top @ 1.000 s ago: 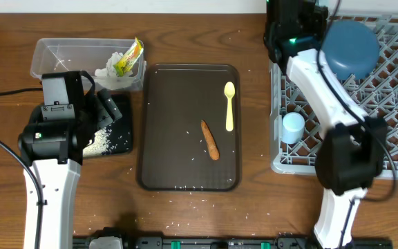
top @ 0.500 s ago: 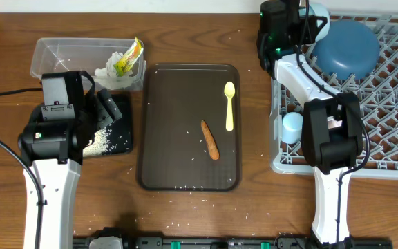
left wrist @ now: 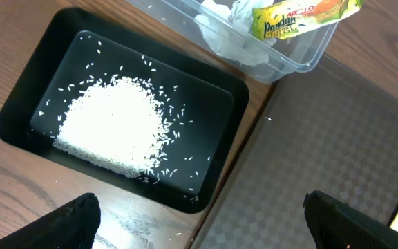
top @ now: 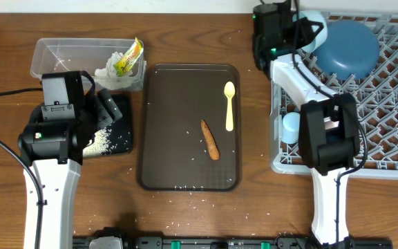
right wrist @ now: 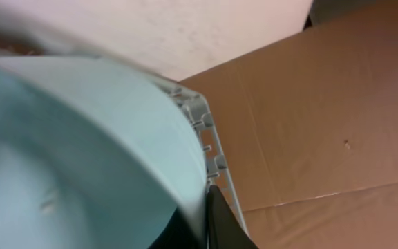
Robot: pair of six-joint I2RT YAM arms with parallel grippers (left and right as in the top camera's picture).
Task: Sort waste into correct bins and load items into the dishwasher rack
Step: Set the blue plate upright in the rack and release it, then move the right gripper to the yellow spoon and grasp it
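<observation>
My right gripper (top: 301,31) is shut on the rim of the light blue bowl (top: 314,19) at the far left corner of the grey dishwasher rack (top: 392,104). In the right wrist view the bowl (right wrist: 81,152) fills the left side, pinched by my right gripper (right wrist: 206,225). The dark blue plate (top: 351,48) and small blue cup (top: 293,126) sit in the rack. My left gripper (left wrist: 209,228) is open and empty above the black tray (left wrist: 19,104) holding rice (left wrist: 112,124). The clear tub (top: 61,52) holds tissue (top: 109,70) and wrapper (top: 128,57). The pink-white cup is out of view.
The dark brown serving tray (top: 178,124) lies in the middle with the yellow spoon (top: 229,105) and the carrot piece (top: 210,139) on it. Stray rice grains dot the wood near the front edge. The brown table top shows beyond the rack.
My right gripper has moved down and turned, and the light blue bowl has come into view in it. The left arm has not moved.
</observation>
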